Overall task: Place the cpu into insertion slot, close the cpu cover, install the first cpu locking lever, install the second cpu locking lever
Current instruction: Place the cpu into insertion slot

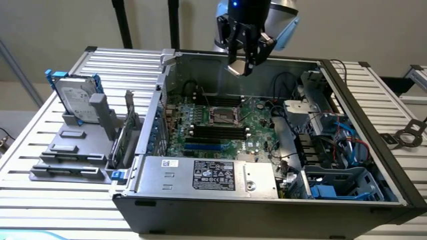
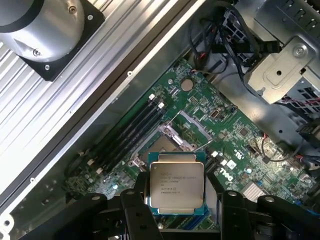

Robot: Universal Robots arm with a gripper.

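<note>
Silvery, flat, square cpu point(image 2: 176, 186) clamped between the black jaws, held above the dark-rimmed square insertion slot point(image 2: 161, 146) of the green motherboard point(image 2: 235, 132).

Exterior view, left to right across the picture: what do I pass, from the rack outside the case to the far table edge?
hard drive in the grey rack → insertion slot → blue drive cage → black bracket on the table. The cpu in the gripper overlaps the slot's column, so it is left out.
</note>
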